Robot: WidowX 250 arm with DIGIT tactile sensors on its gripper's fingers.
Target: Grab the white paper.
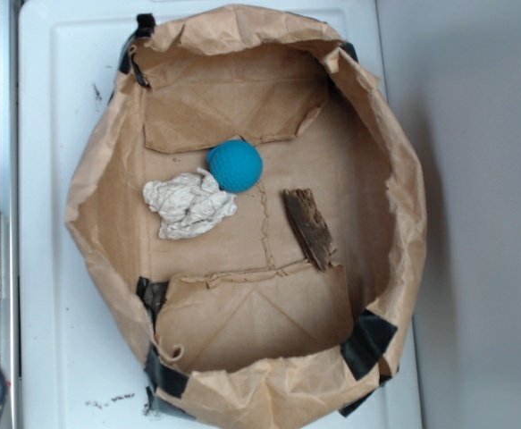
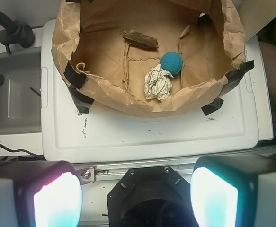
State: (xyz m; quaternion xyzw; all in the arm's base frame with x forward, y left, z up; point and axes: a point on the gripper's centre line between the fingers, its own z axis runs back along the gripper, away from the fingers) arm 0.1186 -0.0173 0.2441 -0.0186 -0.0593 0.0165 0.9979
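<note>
The white paper [image 1: 189,205] is a crumpled off-white wad lying on the floor of the brown paper bag lining [image 1: 108,192], left of centre. In the wrist view the white paper [image 2: 157,82] lies far ahead inside the bag. My gripper [image 2: 135,196] is open, its two fingers wide apart at the bottom of the wrist view with nothing between them. It hangs well outside the bag, over the robot's black base. The exterior view does not show the gripper.
A teal ball [image 1: 235,165] touches the paper's upper right side; the ball [image 2: 171,63] also shows in the wrist view. A dark wood piece [image 1: 308,228] lies to the right. The bag's raised walls [image 2: 142,106] ring everything, on a white lid [image 2: 142,135]. A grey sink [image 2: 12,92] sits left.
</note>
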